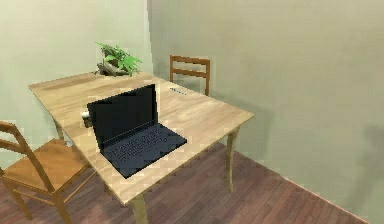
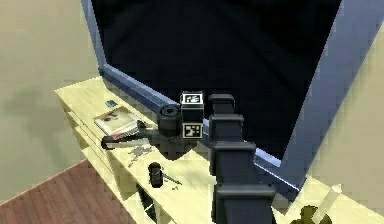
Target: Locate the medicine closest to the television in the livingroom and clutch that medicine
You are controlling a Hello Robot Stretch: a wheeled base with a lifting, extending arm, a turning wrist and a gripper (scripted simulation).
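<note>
By the TV (image 2: 200, 60): can't tell if gripper (image 2: 113, 146) holds anything.
Dark bottle (image 2: 157, 175), its 4 o'clock on desk (image 2: 83, 101): likely light, rigid, slick; grasp mid-body.

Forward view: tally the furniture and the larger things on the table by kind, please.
Table: 1
Chairs: 2
Laptop: 1
Potted plant: 1
Total: 5
</note>
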